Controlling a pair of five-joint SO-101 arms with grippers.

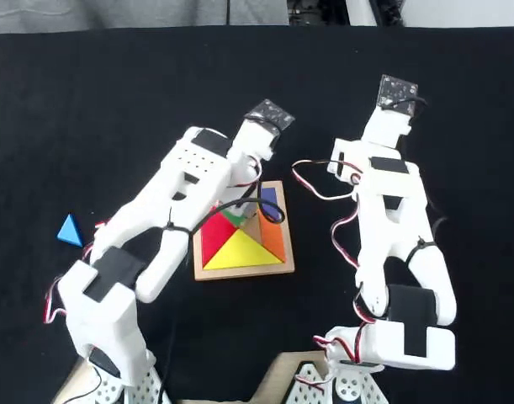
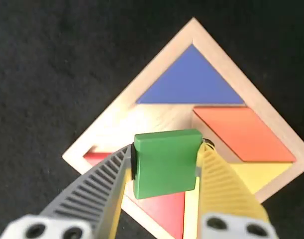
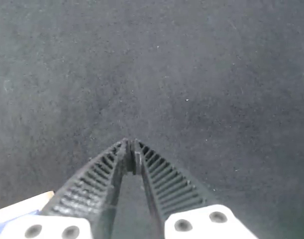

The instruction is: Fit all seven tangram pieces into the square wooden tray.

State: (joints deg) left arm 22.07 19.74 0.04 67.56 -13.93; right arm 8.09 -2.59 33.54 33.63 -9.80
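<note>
Left gripper [image 2: 166,148] is clamped on a green square [image 2: 165,169], with one gray finger [image 2: 104,181] and one yellow finger [image 2: 224,184] pressed against its opposite sides. It holds the square over the wooden tray [image 2: 226,67], directly under the gripper. I cannot tell whether the square touches the tray floor.

Just beyond the gripper's tips lies a strip of bare wood [image 2: 152,117], and past that a dark blue triangle [image 2: 191,79] fills the tray's far corner. An orange parallelogram [image 2: 244,134] lies beside the yellow finger, touching the blue triangle's long edge. A yellow triangle [image 2: 256,177] sits next to it, closer to the gripper's base. A red piece [image 2: 164,211] lies beneath the square and between the fingers.

From the high view, a small light blue triangle [image 1: 69,230] lies on the black table [image 1: 113,101], well apart from the left gripper and outside the tray, on the side away from the other arm.

Right gripper [image 3: 131,152] has its fingers pressed together with nothing between them. It hangs over bare table, well apart from the tray.
</note>
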